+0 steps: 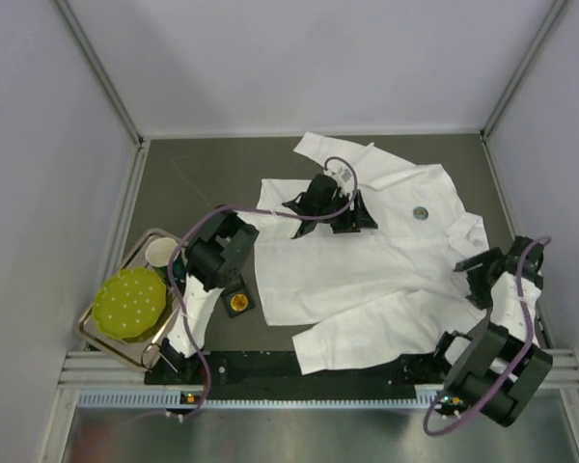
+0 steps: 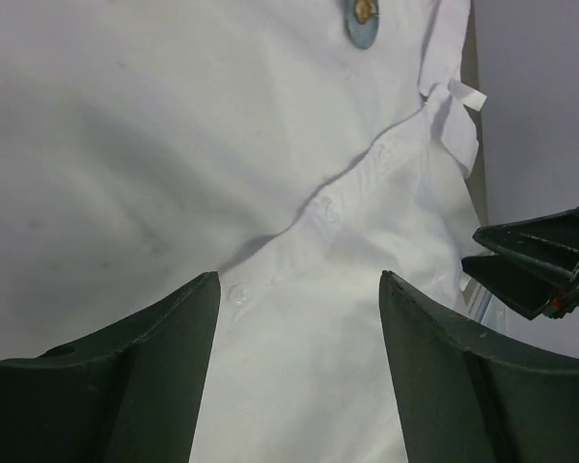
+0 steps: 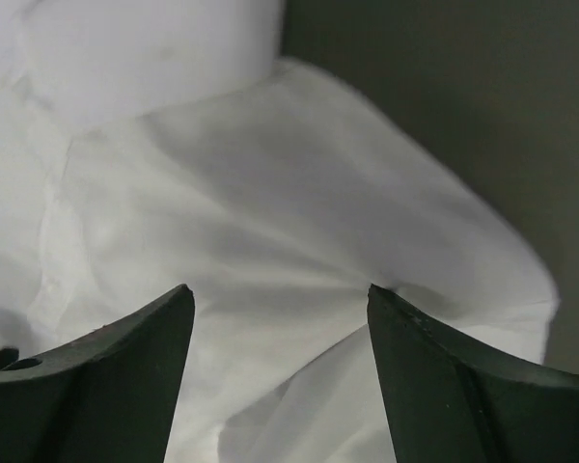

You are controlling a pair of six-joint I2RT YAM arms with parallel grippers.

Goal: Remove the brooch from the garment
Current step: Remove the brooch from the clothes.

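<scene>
My left gripper [image 2: 298, 278] and right gripper [image 3: 278, 289] both gape open over the white shirt [image 1: 367, 275] — the brooch [image 1: 421, 213] sits on it.

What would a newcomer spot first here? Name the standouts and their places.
The white shirt sprawled across the dark table dominates. A small round brooch sits on its chest, toward the right. At the left edge, a yellow-green dotted disc lies in a metal tray.
</scene>
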